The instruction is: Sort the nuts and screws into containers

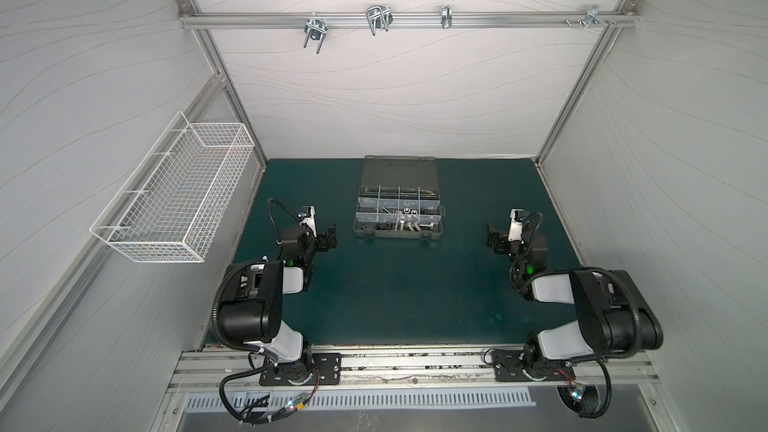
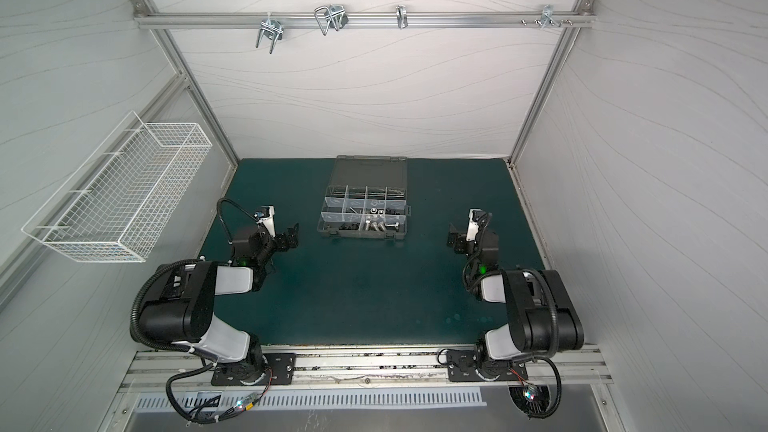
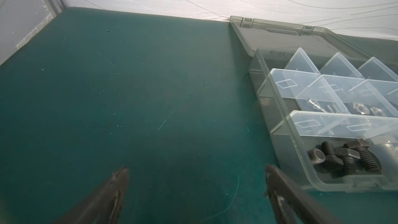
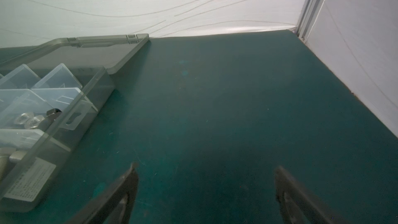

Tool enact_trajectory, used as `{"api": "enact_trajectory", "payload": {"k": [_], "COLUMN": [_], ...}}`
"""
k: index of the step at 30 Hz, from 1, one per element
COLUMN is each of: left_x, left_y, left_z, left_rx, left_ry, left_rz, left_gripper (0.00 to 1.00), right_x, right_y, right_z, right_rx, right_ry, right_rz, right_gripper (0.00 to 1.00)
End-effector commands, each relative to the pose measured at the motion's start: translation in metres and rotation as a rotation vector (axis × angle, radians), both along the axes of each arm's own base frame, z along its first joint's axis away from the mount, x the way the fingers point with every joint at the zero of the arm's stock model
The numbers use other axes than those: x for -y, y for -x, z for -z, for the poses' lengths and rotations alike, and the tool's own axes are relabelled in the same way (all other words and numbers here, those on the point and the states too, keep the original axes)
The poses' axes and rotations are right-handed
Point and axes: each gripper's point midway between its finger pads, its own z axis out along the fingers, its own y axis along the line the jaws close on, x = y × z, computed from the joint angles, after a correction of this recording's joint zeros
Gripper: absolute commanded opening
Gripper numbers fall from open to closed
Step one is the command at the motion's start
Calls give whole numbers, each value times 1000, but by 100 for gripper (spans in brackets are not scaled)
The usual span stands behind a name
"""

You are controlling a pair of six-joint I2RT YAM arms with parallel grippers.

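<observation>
Left tool (image 3: 193, 171) and right tool (image 4: 206, 167) sit above the table (image 1: 395, 284), jaws apart and empty, one each side of the organizer case (image 1: 365, 233). Inside, black screws (image 3: 349, 158) and silver nuts (image 3: 374, 111) occupy separate containers (image 3: 286, 82). The lid (image 1: 399, 170) lies open behind, likely for unobstructed access from above.

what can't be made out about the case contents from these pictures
- Both top views: fasteners in the organizer case too small to tell screws from nuts.
- Left wrist view: case cut off by the frame edge; clear dividers hide what lies behind them.
- Right wrist view: silver pieces blurred behind the tinted wall; label text too small to read.
</observation>
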Motion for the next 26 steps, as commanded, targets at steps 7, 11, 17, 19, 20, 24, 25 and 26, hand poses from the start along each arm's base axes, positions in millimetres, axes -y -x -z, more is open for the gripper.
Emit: {"api": "enact_trajectory", "payload": {"k": [7,11,17,19,20,24,25,26], "left_x": [3,2,2,2,2,2,2,2], "left_y": [-9,-10,-9,-9,-9,-9,-9,-9], "left_z": [-14,-15,-15,-14,-14,-14,-14,-14], "left_rx": [52,54,53,51,51,48,50,50], "left_ry": [1,0,-1,0,0,-2,-1,0], "left_rz": [28,27,26,27,25,23,24,23], "left_gripper": [100,100,100,100,100,100,100,100], "right_x": [-22,-23,-22,-22,-22,-22,-22,-22], "right_y": [-28,-26,-26,-26,-26,-26,-26,-26], "right_z": [7,6,5,6,5,5,6,5], "right_rx": [-111,-100,-98,-100,-99,-99,-100,-99], "right_ry": [6,-21,-19,-19,-19,-19,-19,-19], "right_rz": [-139,-167,-165,-166,-166,-166,-166,-166], "right_gripper": [99,99,99,99,99,99,99,99]}}
